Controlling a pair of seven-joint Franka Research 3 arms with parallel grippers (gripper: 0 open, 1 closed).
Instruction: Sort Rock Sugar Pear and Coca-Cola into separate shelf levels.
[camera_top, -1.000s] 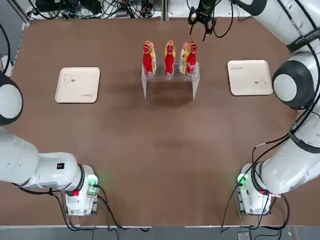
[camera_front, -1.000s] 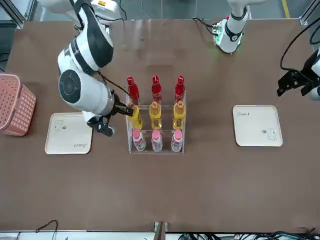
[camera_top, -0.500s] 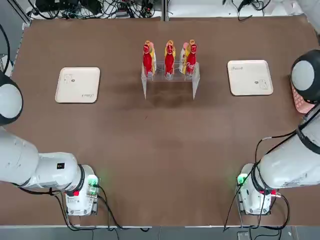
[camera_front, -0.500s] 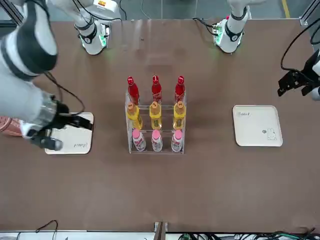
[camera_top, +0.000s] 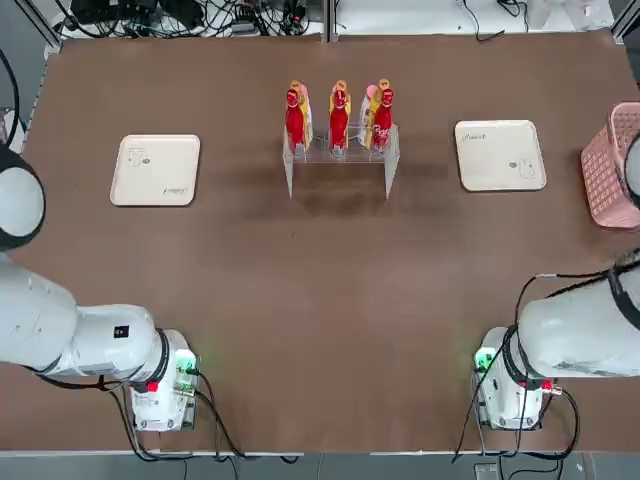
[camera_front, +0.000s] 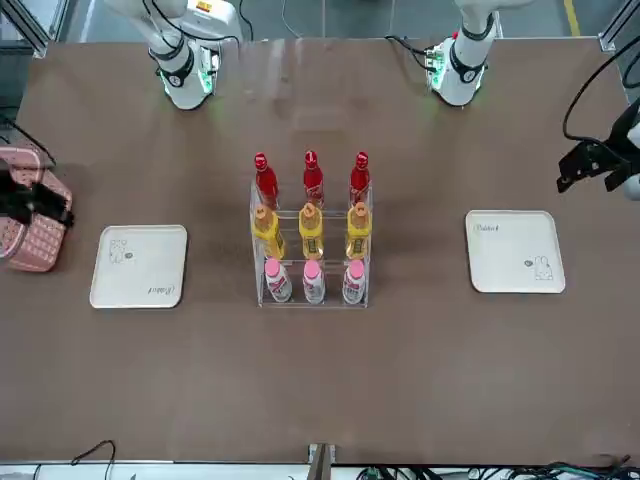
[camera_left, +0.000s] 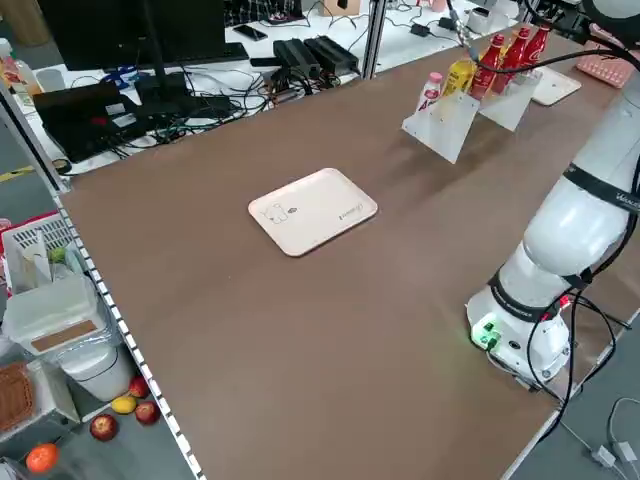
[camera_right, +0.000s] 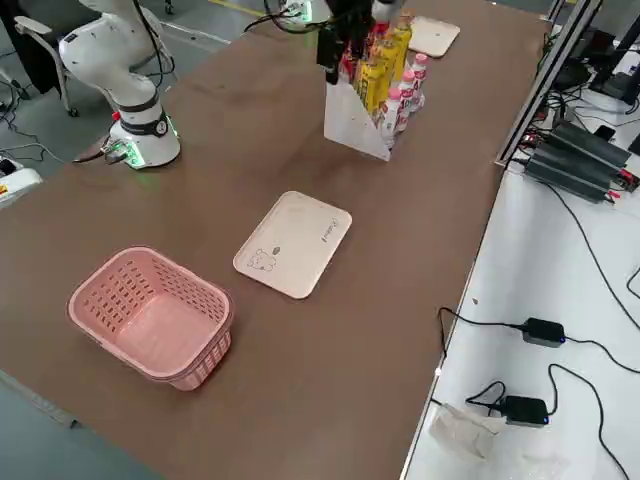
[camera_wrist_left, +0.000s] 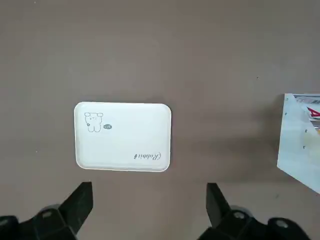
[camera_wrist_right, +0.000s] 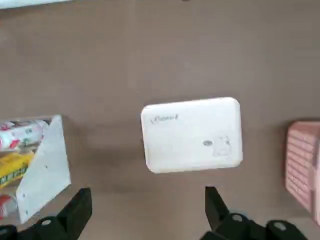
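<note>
Black and empty, the right gripper (camera_wrist_right: 149, 205) had its fingers spread wide; in the front view it overlapped the pink basket (camera_front: 38, 225), around three o'clock from mid-table, with twelve away from our bases. The left gripper (camera_wrist_left: 150, 205), parked at nine o'clock, was released too. Inward from both lay the white trays (camera_top: 155, 170), at ten and two. The clear stand (camera_top: 391, 165) stood at twelve, the red Coca-Cola bottles (camera_front: 362, 180) in the row nearest us, the yellow Rock Sugar Pear bottles (camera_front: 311, 232) in the middle, pink-capped bottles (camera_front: 314, 283) beyond. Each kind already had its own row, so we judged the sorting done. Any correction would have wanted a gentle squeeze low on the body: the plastic looked smooth, slippery and slightly soft, bottom-heavy if full, and the neighbours easily toppled.
</note>
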